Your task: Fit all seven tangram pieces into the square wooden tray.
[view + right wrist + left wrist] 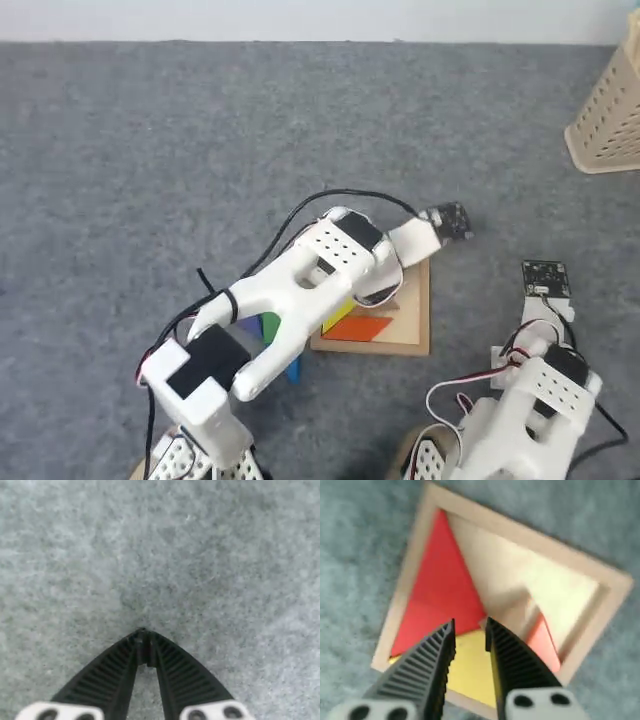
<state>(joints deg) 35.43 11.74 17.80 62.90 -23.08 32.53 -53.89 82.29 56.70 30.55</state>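
The square wooden tray [520, 532] lies on grey carpet, and my left gripper [470, 626] hovers just above it, open by a narrow gap with nothing between its fingers. Inside the tray lie a large red triangle [442, 577], a yellow piece [470, 672] and a small orange-red piece [543, 641]; the rest of the tray floor is bare wood. From above, the left arm [320, 270] covers most of the tray [418, 335]. Green [270, 325], purple [248, 326] and blue [292, 371] pieces lie outside the tray, under that arm. My right gripper [144, 634] is shut over bare carpet.
A pale perforated basket [610, 105] stands at the far right edge. The right arm [540, 395] sits low at the near right, apart from the tray. Open grey carpet stretches across the far and left sides.
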